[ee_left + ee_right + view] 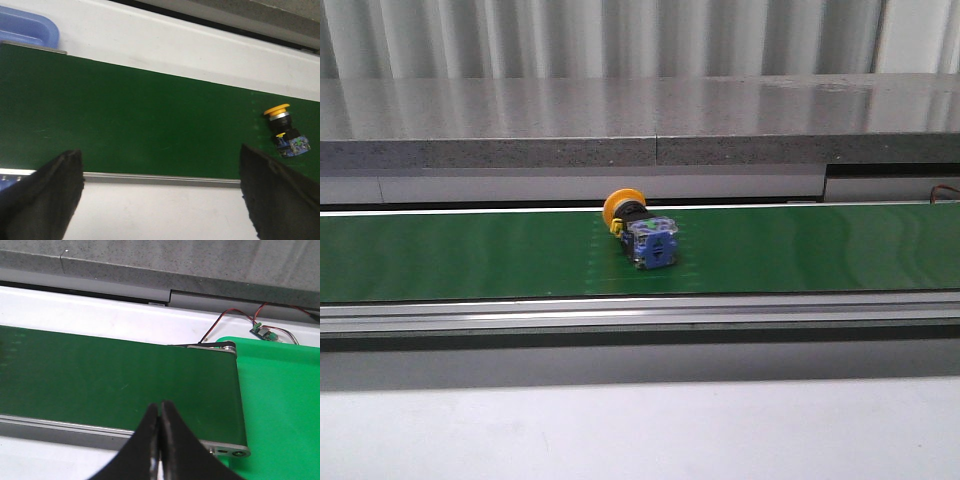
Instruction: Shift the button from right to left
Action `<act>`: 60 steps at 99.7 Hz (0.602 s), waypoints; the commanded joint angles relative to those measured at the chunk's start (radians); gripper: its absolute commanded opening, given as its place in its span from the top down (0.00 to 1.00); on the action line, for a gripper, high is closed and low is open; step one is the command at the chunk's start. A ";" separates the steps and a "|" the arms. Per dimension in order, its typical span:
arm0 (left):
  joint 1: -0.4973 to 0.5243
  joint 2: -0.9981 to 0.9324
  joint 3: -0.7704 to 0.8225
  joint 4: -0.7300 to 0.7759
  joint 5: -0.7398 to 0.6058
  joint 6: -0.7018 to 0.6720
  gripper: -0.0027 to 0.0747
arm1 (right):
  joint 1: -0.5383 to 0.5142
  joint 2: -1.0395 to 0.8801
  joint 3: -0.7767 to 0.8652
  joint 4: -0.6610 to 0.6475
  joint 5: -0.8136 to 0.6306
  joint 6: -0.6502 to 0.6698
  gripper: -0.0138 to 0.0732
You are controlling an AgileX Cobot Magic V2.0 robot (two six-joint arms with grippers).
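The button [642,230] lies on its side near the middle of the green conveyor belt [470,255], yellow-orange cap toward the back, blue-and-clear block toward the front. The left wrist view also shows the button [285,131], off to one side of my left gripper [161,165], which hangs open over the belt's near edge with nothing between its black fingers [47,192]. My right gripper [160,406] is shut and empty above the belt's right end. The button is out of the right wrist view. Neither gripper appears in the front view.
A grey stone ledge [640,120] runs behind the belt. A blue tray [27,31] sits at the belt's left end. A bright green surface [280,405] lies past the right end, with a small circuit board and wires [261,330] nearby. Metal rails edge the belt.
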State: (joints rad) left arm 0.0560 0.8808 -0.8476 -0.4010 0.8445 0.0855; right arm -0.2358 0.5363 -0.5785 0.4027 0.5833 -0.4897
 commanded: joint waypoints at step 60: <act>-0.413 0.374 -0.246 0.105 -0.237 -0.114 0.19 | -0.001 0.003 -0.026 0.026 -0.068 -0.008 0.92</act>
State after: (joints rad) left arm -0.3124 1.2245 -1.0287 -0.3360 0.6688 0.0225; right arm -0.2358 0.5363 -0.5785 0.4027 0.5833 -0.4897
